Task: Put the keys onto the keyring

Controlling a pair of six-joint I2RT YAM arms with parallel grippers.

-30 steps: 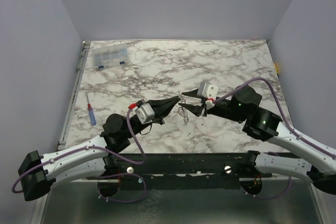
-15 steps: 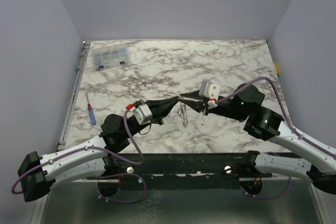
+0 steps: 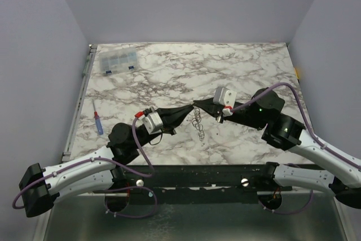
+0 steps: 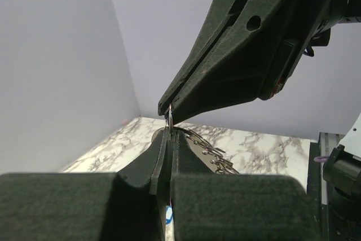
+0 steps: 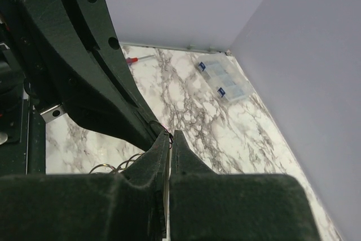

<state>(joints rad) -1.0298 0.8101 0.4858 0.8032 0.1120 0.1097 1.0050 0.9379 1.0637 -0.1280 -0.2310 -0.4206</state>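
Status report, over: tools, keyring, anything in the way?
Left tool shut on keyring. Right tool shut, tip to tip with it. Ring cluster dangles below. Screwdriver and box far left.

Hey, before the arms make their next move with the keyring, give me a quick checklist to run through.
1. Left gripper shut on the keyring: ok.
2. Right gripper shut on the same ring wire: ok, the wire runs up into its tips.
3. Ring cluster hanging clear of the table: ok.
4. Keys threaded onto the ring: cannot tell, too small to see.
5. Screwdriver and parts box out of the arms' way: ok, both lie far left.
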